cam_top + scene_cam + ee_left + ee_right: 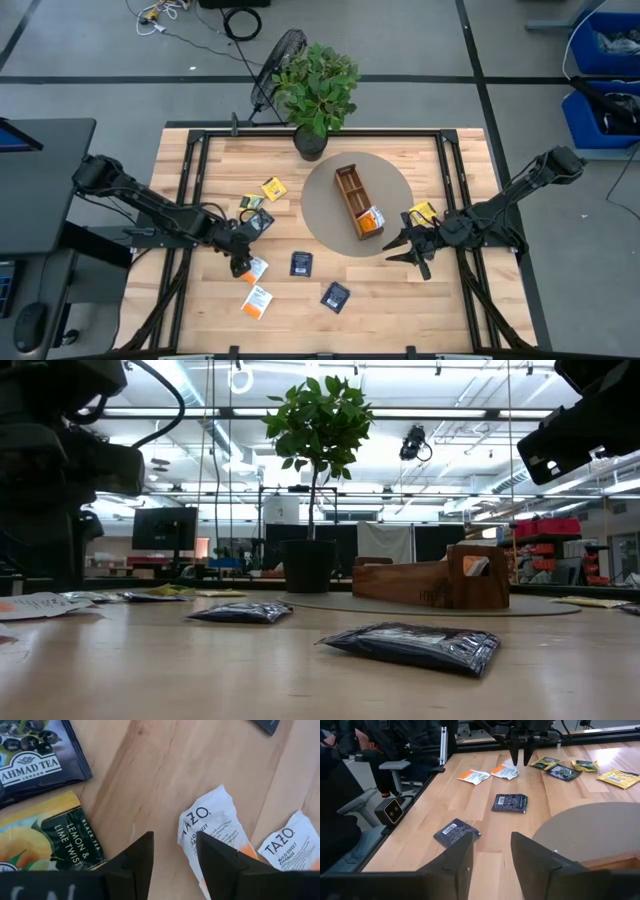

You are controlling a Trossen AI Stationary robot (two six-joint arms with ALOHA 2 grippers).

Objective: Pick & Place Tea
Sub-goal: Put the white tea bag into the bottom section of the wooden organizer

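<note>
The tea lies mostly loose on the table [200, 300], still to be gathered: two orange-and-white sachets, one [256, 268] just under the left arm's tip and another [257, 301] nearer the table's front edge, two dark navy sachets [301, 263] and [335, 296] toward the middle, and a yellow one [272, 188] with a green-and-black one [251, 202] farther back. One orange-and-white sachet [371, 221] already stands in the end compartment of the wooden tray [352, 192], which sits on a round grey mat [320, 215], apparently the drop-off spot. Another yellow sachet [422, 212] lies just past the mat's edge, beside the right arm. The left claw [172, 852] hangs low over the wood with its fingers parted to a narrow gap and holding nothing; a crumpled orange-and-white sachet [212, 832] lies just beside one finger, so it seems lined up to pinch that one. The right claw [490, 850] waits at the mat's edge, its fingers likewise parted and empty, pointing across the table toward the navy sachets, probably keeping clear of the other arm. A potted plant [315, 90] stands behind the mat.
</note>
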